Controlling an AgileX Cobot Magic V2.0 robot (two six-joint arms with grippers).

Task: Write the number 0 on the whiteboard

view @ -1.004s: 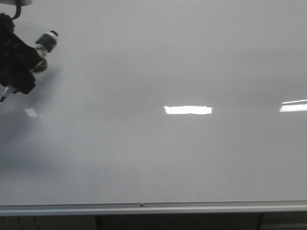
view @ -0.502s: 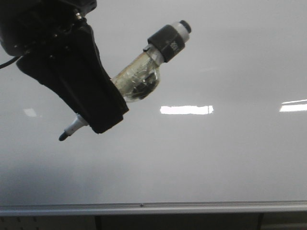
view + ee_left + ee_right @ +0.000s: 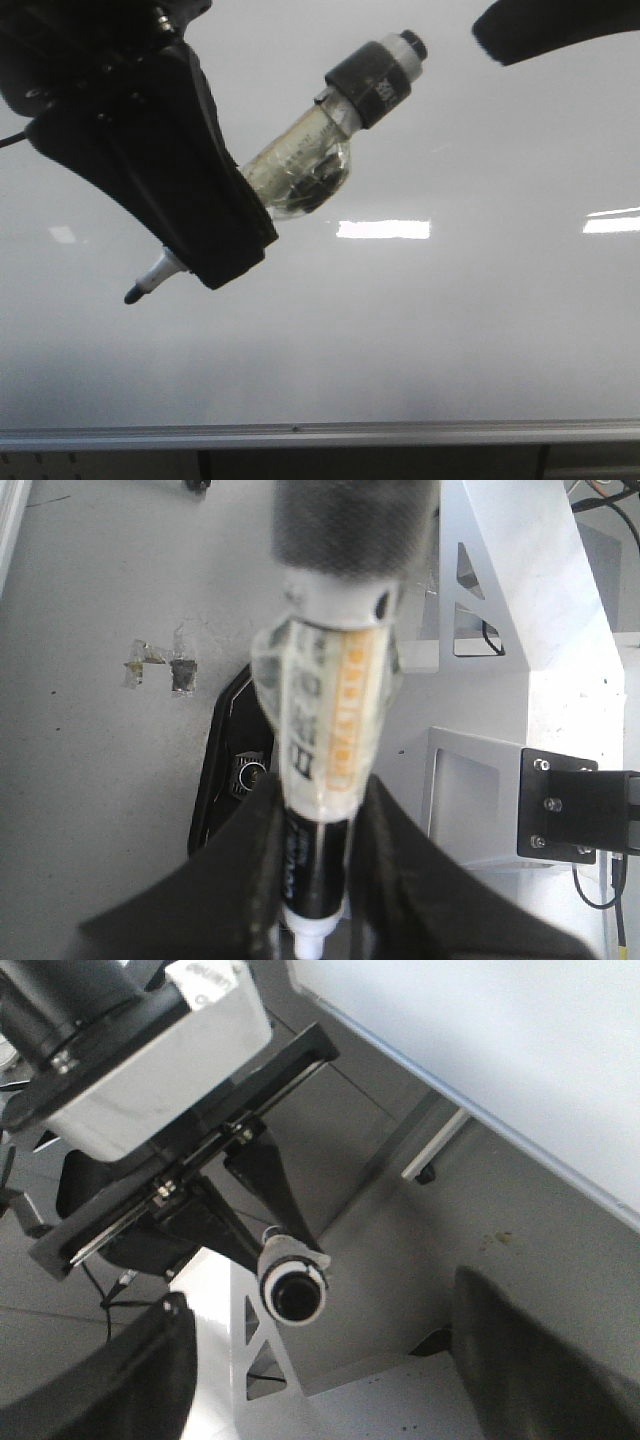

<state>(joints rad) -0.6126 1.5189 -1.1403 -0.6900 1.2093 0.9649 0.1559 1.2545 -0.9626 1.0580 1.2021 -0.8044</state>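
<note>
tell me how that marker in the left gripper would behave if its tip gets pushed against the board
The marker looks rigid, so it probably won't bend. It is round and wrapped in glossy tape, so it might slide or twist between the left gripper's fingers. The whiteboard is glossy, so the tip would likely glide easily.

Front view: we face the whiteboard (image 3: pixel 420 330) closely.
Wrist views: we look along each arm.
Shared: the marker (image 3: pixel 300 175) (image 3: pixel 325 730) (image 3: pixel 292 1285).
</note>
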